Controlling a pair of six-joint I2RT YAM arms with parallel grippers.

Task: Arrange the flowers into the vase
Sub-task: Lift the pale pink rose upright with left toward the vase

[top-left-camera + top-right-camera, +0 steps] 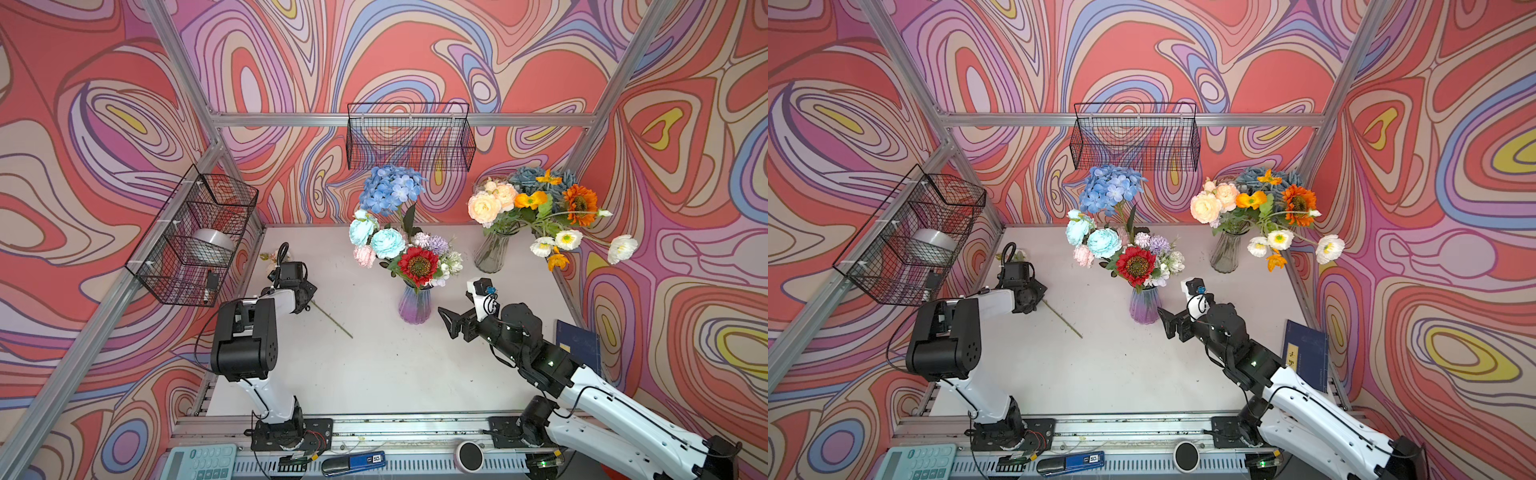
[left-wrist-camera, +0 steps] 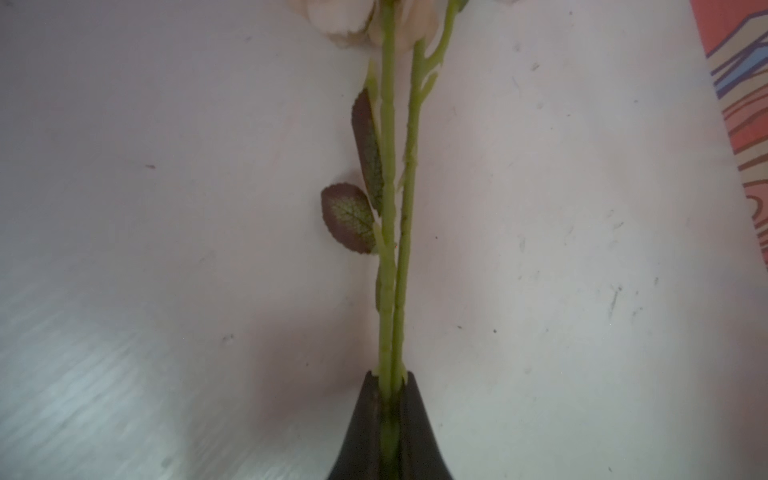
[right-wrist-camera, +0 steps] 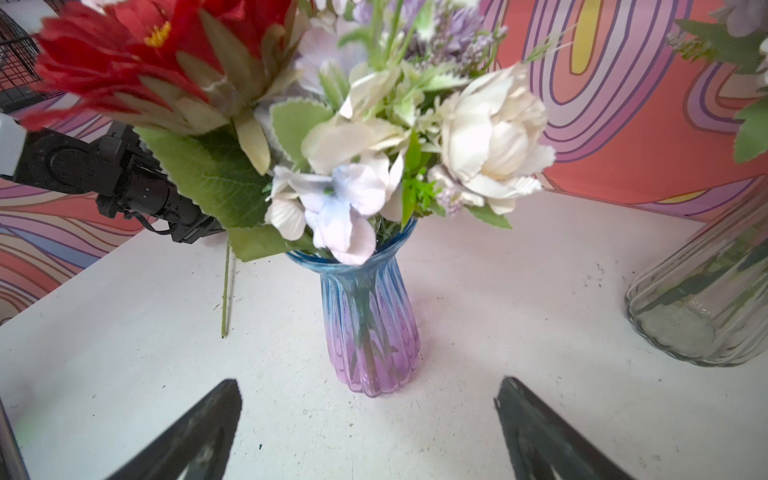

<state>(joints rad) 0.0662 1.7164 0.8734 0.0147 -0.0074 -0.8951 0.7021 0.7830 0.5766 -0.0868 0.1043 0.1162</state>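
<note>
A ribbed blue-to-purple vase (image 1: 415,305) (image 3: 368,328) stands mid-table, holding flowers (image 1: 399,245): blue, pink, lilac, white and one red head. One loose flower lies on the table at the left, its pale head (image 1: 275,255) near the back wall and its green stem (image 1: 334,322) running forward. My left gripper (image 2: 390,380) is shut on that flower's twin stems (image 2: 388,208) low against the table. Just right of the vase, my right gripper (image 1: 449,322) (image 3: 368,384) stands open and faces it, with nothing between its fingers.
A clear glass vase (image 1: 492,253) full of peach, orange and white flowers stands at the back right. Black wire baskets hang on the back wall (image 1: 409,137) and the left wall (image 1: 195,237). A blue book (image 1: 579,345) leans at the right edge. A calculator (image 1: 199,461) lies on the front rail.
</note>
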